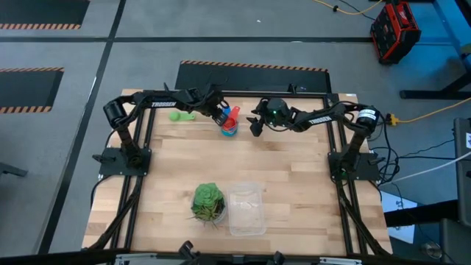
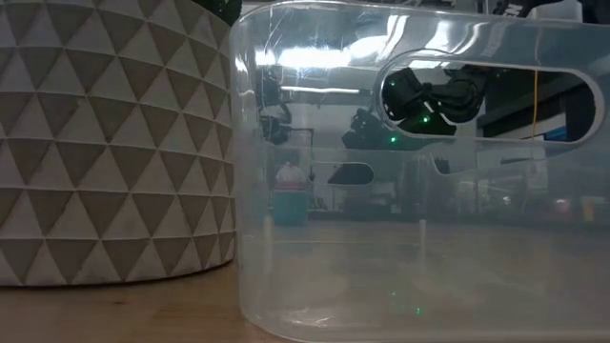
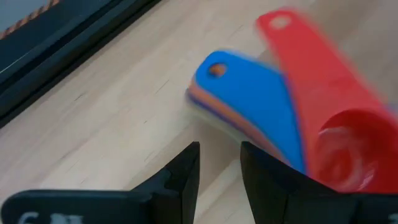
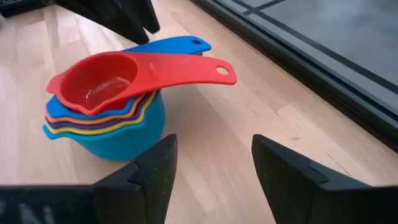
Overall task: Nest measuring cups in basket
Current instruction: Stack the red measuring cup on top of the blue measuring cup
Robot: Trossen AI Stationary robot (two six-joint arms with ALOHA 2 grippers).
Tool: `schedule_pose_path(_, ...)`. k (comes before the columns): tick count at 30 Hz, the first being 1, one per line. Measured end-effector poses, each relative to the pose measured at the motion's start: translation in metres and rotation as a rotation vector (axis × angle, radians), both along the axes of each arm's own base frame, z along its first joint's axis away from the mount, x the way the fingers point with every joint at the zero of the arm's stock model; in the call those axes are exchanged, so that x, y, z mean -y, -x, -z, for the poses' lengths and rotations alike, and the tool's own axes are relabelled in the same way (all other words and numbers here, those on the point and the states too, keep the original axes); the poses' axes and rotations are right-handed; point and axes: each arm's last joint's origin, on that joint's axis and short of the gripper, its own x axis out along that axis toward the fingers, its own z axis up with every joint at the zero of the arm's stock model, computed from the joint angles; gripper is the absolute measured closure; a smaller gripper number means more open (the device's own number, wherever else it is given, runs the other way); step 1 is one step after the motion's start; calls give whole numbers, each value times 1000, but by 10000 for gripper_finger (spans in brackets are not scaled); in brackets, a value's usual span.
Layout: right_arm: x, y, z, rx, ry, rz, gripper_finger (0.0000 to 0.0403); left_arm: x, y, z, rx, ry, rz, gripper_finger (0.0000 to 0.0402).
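Red-topped measuring cups [image 4: 109, 106] stacked between released left gripper [image 1: 218, 112] and right gripper [image 1: 255, 124]; green cup [image 1: 179, 115] apart.

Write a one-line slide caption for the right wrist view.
Open right gripper faces a nested stack of plastic measuring cups, red scoop on top, on the wooden table.

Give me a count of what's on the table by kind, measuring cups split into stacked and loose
Stacked measuring cups: 6, red cup on top
Loose green measuring cup: 1
Clear basket: 1
Potted plant: 1
Total: 9
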Motion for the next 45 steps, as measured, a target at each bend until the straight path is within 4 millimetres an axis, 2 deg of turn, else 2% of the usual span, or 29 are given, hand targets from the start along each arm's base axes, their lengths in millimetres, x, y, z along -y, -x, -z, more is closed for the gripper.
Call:
schedule_pose_path(6, 1, -1, -2, 18, 11, 1, 191, -4, 9, 2, -75, -4, -51, 293)
schedule_pose_path(17, 2, -4, -4, 76, 20, 19, 191, 0, -5, 27, -66, 53, -17, 293)
schedule_pose_path(22, 7, -9, 9, 61, 12, 23, 191, 5, -13, 28, -41, 34, 6, 293)
schedule_pose_path(33, 23, -41, 17, 71, -5, -14, 191, 10, -18, 27, -12, 46, 42, 293)
schedule_pose_path(45, 25, -44, 16, 74, -4, -23, 191, 9, -19, 26, 1, 40, 44, 293)
